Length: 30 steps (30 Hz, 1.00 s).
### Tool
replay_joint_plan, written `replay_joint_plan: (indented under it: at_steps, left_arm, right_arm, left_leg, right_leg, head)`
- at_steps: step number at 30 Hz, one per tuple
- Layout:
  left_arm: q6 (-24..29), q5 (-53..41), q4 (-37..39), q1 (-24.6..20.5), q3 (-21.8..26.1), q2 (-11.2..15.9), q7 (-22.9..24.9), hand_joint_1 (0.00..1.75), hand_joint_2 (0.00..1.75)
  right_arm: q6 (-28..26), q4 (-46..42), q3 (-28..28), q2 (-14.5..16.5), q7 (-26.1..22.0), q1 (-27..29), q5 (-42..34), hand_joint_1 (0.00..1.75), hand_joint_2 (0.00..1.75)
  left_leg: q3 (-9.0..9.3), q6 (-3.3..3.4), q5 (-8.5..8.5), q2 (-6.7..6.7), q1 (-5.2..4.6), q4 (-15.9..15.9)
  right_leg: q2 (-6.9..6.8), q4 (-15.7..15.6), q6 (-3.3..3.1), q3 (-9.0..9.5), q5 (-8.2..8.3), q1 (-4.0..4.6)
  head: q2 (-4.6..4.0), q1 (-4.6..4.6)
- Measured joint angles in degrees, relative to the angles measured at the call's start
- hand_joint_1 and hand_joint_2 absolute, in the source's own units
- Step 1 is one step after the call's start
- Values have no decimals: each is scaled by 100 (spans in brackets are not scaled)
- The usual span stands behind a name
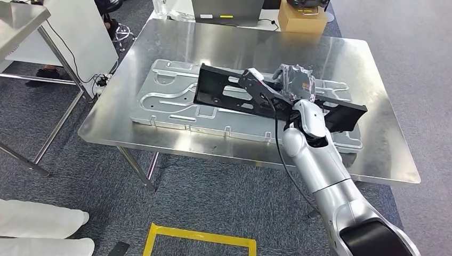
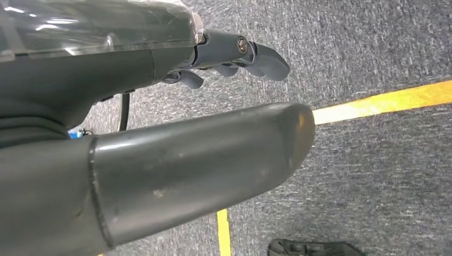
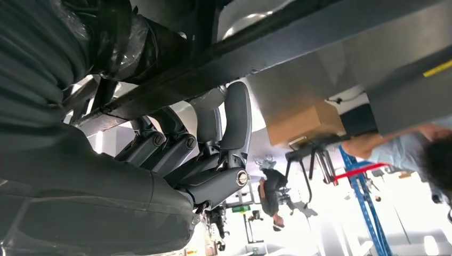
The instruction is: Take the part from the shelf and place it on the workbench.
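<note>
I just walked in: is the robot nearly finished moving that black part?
Nearly. The black part is already over the workbench, held above the silver panel. The right hand grips it from above. What seems left is setting it down and letting go. The left hand hangs over the floor, holding nothing.

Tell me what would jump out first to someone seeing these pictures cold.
The long black part is held slantwise above the pressed silver metal panel on the shiny steel workbench, with the robot's right hand at its middle. In the right wrist view, that hand's fingers curl against the part's dark bar. The left hand hangs over grey carpet crossed by yellow tape.
</note>
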Motion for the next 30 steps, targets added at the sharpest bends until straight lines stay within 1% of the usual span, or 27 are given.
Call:
replay_joint_plan:
  at_steps: [1,2,3,4,5,7,8,9,10,11,13,14,15,16,17,18,19,20,21,22,23,24,25,26,28,29,30]
  left_arm:
    - [-1,9,0,8,0,1,1,0,0]
    - [-2,16,0,12,0,1,1,0,0]
    - [-3,20,5,15,0,-7,1,0,0]
    - [-5,22,10,12,0,-13,1,0,0]
    - [-7,23,15,8,0,-19,4,0,0]
    - [-9,24,21,-2,0,-22,9,0,0]
    - [-9,24,21,-5,0,-17,12,0,0]
    - [-9,24,21,-8,0,-16,11,0,0]
    - [-9,25,22,-13,-1,-16,11,0,0]
    - [-9,25,22,-18,-1,-15,14,0,0]
    - [-8,26,24,-23,-2,-6,26,0,0]
    - [-8,28,24,-17,-1,2,34,0,0]
    - [-7,32,24,-7,-1,9,41,0,0]
    - [-6,36,24,2,0,13,48,0,0]
    - [-5,40,24,11,0,14,52,0,0]
    - [-5,44,25,22,0,15,57,0,0]
    - [-4,49,25,28,-1,15,60,0,0]
    - [-2,54,26,31,-1,15,61,0,0]
    - [-1,57,26,37,-2,16,64,0,0]
    - [1,60,26,37,-2,16,66,0,0]
    - [2,60,26,38,-2,16,67,0,0]
    - [2,59,26,39,-2,15,68,0,0]
    - [2,59,26,32,-2,15,68,0,0]
    - [2,59,26,23,-2,15,67,0,0]
    - [2,59,26,5,-2,16,67,0,0]
    - [2,59,26,2,-2,16,67,0,0]
    - [2,59,26,3,-2,16,67,0,0]
  right_arm:
    - [4,13,1,-13,-1,7,5,175,175]
    - [4,19,1,-24,-1,6,13,175,175]
    - [4,25,1,-35,-3,2,20,175,175]
    - [8,32,1,-42,-5,-6,27,175,175]
    - [12,39,3,-44,-7,-13,34,175,175]
    - [18,49,8,-45,-10,-22,44,175,175]
    - [17,49,10,-47,-10,-23,48,175,175]
    - [16,48,11,-50,-10,-33,51,175,175]
    - [16,49,12,-52,-11,-50,55,175,175]
    - [17,50,12,-50,-12,-66,57,175,175]
    - [26,61,12,-39,-17,-72,60,175,175]
    - [32,72,12,-35,-17,-55,60,175,175]
    - [37,85,12,-34,-17,-35,60,175,175]
    - [41,97,12,-34,-18,-21,60,175,175]
    - [43,104,12,-34,-19,-13,60,175,175]
    - [44,110,12,-35,-21,-9,60,175,175]
    - [46,120,12,-35,-27,-10,60,175,175]
    - [50,131,12,-35,-35,-11,60,175,175]
    - [53,142,12,-35,-43,-9,60,175,175]
    - [56,150,12,-34,-50,-11,60,175,175]
    - [56,150,12,-36,-51,-13,60,175,175]
    - [55,150,12,-37,-52,-17,60,175,175]
    - [55,151,12,-39,-52,-28,60,175,175]
    - [54,151,12,-40,-52,-37,60,175,175]
    - [55,161,12,-41,-52,-36,60,175,175]
    - [56,171,12,-41,-52,-24,60,175,175]
    - [56,182,12,-41,-52,-11,60,175,175]
  left_leg:
    - [77,-2,-54,-10,-12,0]
    - [163,-7,-113,-18,-26,-2]
    - [248,-20,-174,-21,-39,-1]
    - [306,-44,-230,-24,-46,-8]
    - [338,-77,-278,-21,-43,-24]
    - [394,-151,-305,-9,-39,-28]
    - [425,-180,-321,-1,-33,-14]
    - [431,-205,-328,3,-33,72]
    - [360,-232,-360,4,-27,239]
    - [194,-259,-433,4,-16,524]
    - [-278,-330,-676,6,2,1199]
    - [-488,-363,-793,7,14,1405]
    - [-620,-381,-820,9,23,1432]
    - [-668,-390,-710,11,32,1277]
    - [-644,-388,-458,15,39,965]
    - [-584,-373,-101,22,44,602]
    - [-537,-353,150,32,35,307]
    - [-503,-316,336,38,24,124]
    - [-494,-273,408,42,13,55]
    - [-489,-227,365,40,1,54]
    - [-457,-183,374,35,10,52]
    - [-416,-144,355,32,19,37]
    - [-364,-107,331,31,27,21]
    - [-313,-76,302,29,35,6]
    - [-229,-39,224,27,33,-2]
    - [-184,-36,179,21,32,-1]
    - [-128,-36,131,13,30,0]
  right_leg:
    - [0,-220,-31,14,207,9]
    - [0,-605,-81,113,512,25]
    - [-3,-995,-145,223,789,54]
    - [-9,-1321,-205,321,968,85]
    - [-17,-1505,-254,378,1070,112]
    - [-19,-1618,-315,440,1029,142]
    - [-20,-1659,-335,508,1034,128]
    - [-18,-1716,-359,592,1017,108]
    - [-20,-1757,-384,678,1003,83]
    - [-21,-1789,-397,753,981,64]
    - [-12,-1802,-411,849,896,60]
    - [-5,-1798,-400,906,839,57]
    - [1,-1790,-384,974,774,51]
    - [5,-1778,-363,1049,704,41]
    - [8,-1760,-336,1130,628,30]
    - [7,-1742,-305,1198,551,20]
    - [11,-1721,-272,1250,484,19]
    - [15,-1708,-234,1281,426,24]
    - [19,-1695,-194,1301,386,33]
    - [24,-1684,-160,1315,365,41]
    - [22,-1661,-131,1319,347,43]
    - [19,-1570,-111,1297,336,39]
    - [14,-1383,-90,1206,301,30]
    - [9,-1087,-65,1042,223,19]
    - [2,-344,-16,555,-39,3]
    - [1,-78,-3,329,-149,-1]
    - [1,17,-2,179,-167,-2]
  head:
    - [0,0]
    - [0,1]
    - [0,-4]
    - [0,-7]
    - [0,-11]
    - [0,-12]
    - [0,-8]
    - [0,-6]
    - [0,-7]
    - [0,-8]
    - [0,-14]
    - [0,-14]
    - [0,-14]
    - [0,-15]
    - [0,-15]
    - [0,-15]
    - [0,-15]
    - [0,-14]
    - [0,-12]
    - [0,-12]
    - [0,-12]
    - [0,-11]
    - [0,-11]
    - [0,-9]
    - [0,-9]
    - [0,-9]
    - [0,-9]
